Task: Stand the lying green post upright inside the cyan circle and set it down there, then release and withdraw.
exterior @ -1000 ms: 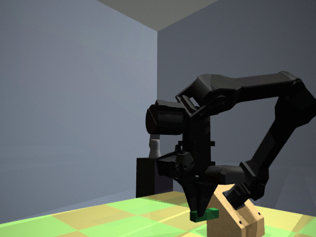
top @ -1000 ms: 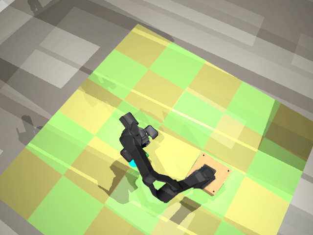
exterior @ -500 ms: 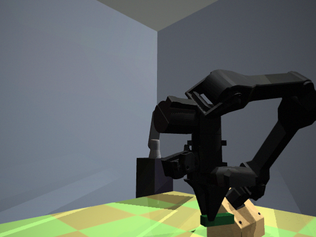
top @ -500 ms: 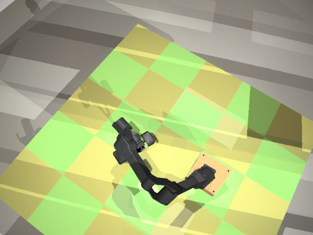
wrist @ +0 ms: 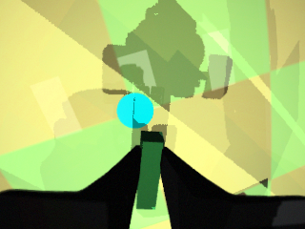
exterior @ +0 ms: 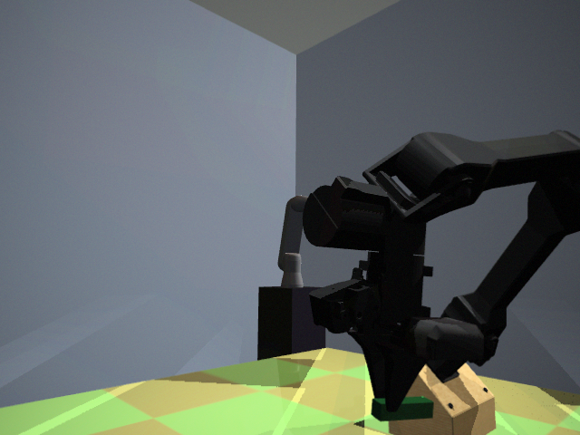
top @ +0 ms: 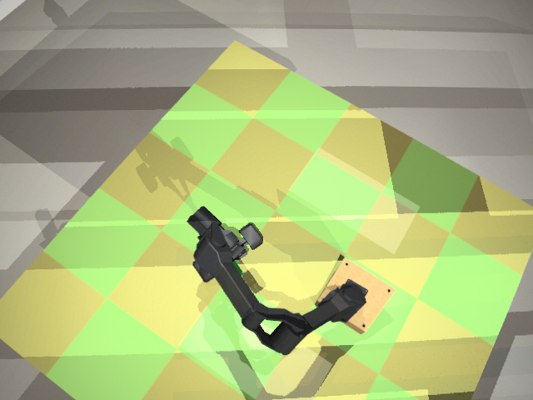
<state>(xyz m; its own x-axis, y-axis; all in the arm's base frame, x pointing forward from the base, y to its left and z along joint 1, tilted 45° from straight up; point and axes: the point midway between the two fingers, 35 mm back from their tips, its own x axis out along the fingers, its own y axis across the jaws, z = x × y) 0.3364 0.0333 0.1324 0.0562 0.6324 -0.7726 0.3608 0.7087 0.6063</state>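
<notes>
fingertips pinched on the green post, long axis near level in the exterior view, held up off the checkered mat. cyan circle just beyond the post's far end in the wrist view, a little to one side; hidden under the arm in the top view. judged as mid-transport, before turning upright; next, needs centering over the circle and pitching of the wrist to stand the post on end, then slow lowering, with square contact before release, lest it topple.
</notes>
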